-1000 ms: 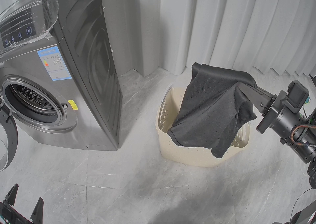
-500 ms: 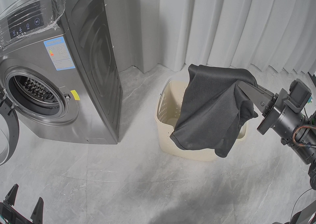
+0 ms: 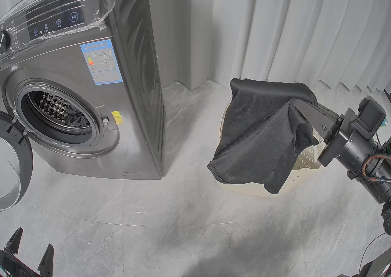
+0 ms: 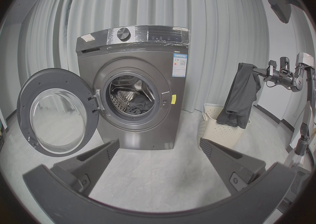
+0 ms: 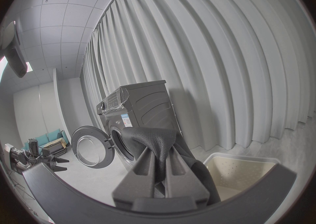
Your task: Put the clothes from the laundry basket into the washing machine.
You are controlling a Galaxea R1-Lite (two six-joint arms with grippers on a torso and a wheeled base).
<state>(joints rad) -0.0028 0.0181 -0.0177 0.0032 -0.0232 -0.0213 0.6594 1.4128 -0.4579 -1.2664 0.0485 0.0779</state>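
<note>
Right tool (image 3: pixel 304 109): closed on a fold of a dark garment (image 3: pixel 260 135), the two fingers pressed together with the cloth pinched between them. The arm is held out roughly level, well above the floor (image 3: pixel 183 212).

Garment: gripped near its top edge. One part is draped over the fingers and the rest hangs down in loose folds. Its lower end hangs over the cream laundry basket (image 3: pixel 308 159) and hides most of it from the head view.

Laundry basket: perforated walls, standing on the grey marbled floor just beside the curtain (image 3: pixel 285 25).

Washing machine (image 3: pixel 134 66): grey front-loader standing on the floor to the left of the basket and apart from it, with bare floor between them. Its round door (image 4: pixel 57 112) is swung fully open to the side. A dark piece of clothing (image 4: pixel 140 104) lies in the drum.

Left tool (image 4: pixel 158 144): low, in front of the machine and well apart from it. Its fingers are spread wide and point toward the open drum.
</note>
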